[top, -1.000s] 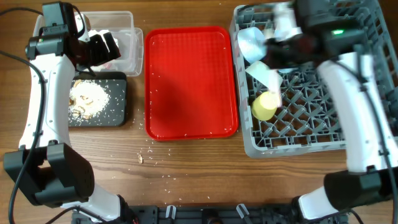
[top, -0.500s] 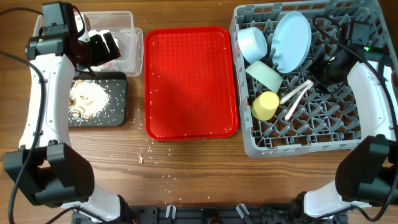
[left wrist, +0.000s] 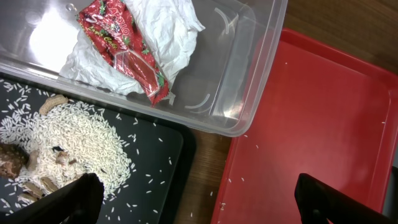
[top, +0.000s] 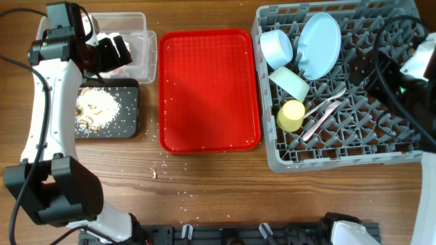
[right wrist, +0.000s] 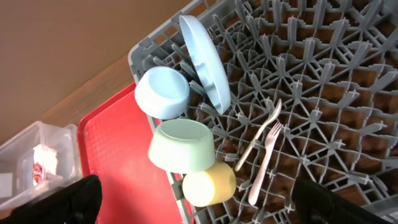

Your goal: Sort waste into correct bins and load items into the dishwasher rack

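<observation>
- Right gripper (right wrist: pixel 198 193) is gaping wide and empty, having pulled back to the overhead frame's right edge.
- Two pale utensils (top: pixel 320 112) are lying in the rack (top: pixel 340 146), right of the yellow cup (top: pixel 291 116).
- Left gripper (left wrist: pixel 198 186) is staying wide open and empty at upper left, over the clear bin (left wrist: pixel 255 74).

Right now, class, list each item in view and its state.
red tray: nearly bare
clear bin: holds wrapper and tissue
black tray: holds rice
plate: upright in rack
blue bowl: on its side
green bowl: tilted
yellow cup: on its side
left gripper: open
right gripper: open
</observation>
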